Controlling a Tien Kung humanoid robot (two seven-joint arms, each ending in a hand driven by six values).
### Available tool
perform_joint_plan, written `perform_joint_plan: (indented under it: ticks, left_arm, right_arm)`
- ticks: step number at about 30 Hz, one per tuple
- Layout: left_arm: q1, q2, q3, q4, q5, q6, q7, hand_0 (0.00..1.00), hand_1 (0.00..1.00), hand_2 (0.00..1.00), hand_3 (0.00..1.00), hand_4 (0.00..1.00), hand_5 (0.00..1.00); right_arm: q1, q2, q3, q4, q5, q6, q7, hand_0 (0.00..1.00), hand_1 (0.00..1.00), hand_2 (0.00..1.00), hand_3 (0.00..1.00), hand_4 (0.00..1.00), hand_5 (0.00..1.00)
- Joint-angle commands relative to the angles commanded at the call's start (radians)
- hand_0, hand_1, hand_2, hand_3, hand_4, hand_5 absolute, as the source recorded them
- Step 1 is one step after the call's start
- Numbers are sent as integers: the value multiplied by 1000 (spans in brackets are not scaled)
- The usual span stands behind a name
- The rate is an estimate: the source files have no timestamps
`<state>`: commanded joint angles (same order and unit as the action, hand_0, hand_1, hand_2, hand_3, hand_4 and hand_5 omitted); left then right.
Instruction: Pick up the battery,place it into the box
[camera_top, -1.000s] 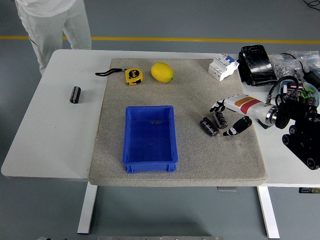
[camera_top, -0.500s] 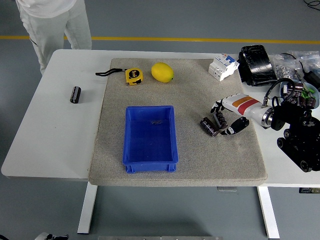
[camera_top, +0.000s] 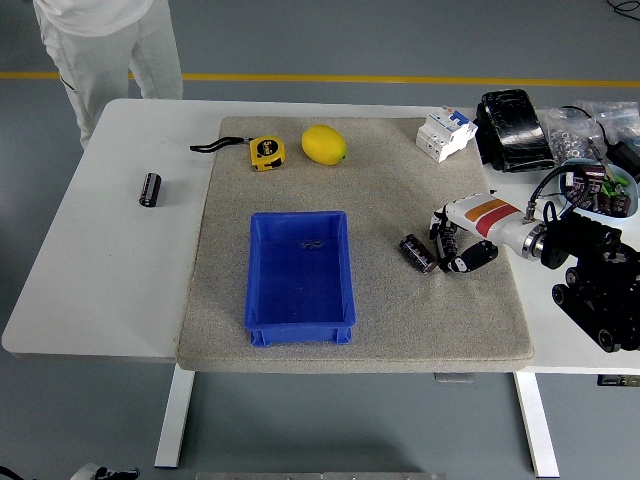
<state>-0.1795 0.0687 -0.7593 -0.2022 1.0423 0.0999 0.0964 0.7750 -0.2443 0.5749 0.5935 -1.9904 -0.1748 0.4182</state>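
A dark cylindrical battery (camera_top: 417, 252) lies on the grey mat right of the blue box (camera_top: 262, 300). My right hand (camera_top: 458, 250) reaches in from the right just beside it. Its fingers (camera_top: 446, 236) are curled down and the thumb (camera_top: 478, 257) is closed in, around a second battery that is mostly hidden under them, still at mat level. A third battery (camera_top: 150, 188) lies on the bare white table at the far left. The box holds only a small dark item (camera_top: 311, 243). A bit of my left hand shows at the bottom left edge.
A yellow tape measure (camera_top: 266, 152), a lemon (camera_top: 324, 144) and a white circuit breaker (camera_top: 445, 132) lie along the mat's back edge. A black case (camera_top: 513, 130) and cables crowd the back right. A person (camera_top: 100, 40) stands at the far left corner.
My right hand's fingers have curled in from spread to closed over the battery nearest the palm. The wrist has shifted slightly. The other battery has stayed in place.
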Motion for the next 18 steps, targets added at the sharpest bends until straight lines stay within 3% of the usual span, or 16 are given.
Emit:
perform_joint_plan:
  ticks: [13,18]
  left_arm:
    - [2,1,-17,2,19,-4,1,802,737,733,561,630,496]
    - [5,2,-28,3,31,-4,2,802,737,732,561,629,496]
  right_arm:
    - [16,-19,15,21,-8,9,4,411,459,488,470,696,40]
    - [25,-31,45,61,-21,20,5,410,457,487,470,694,48]
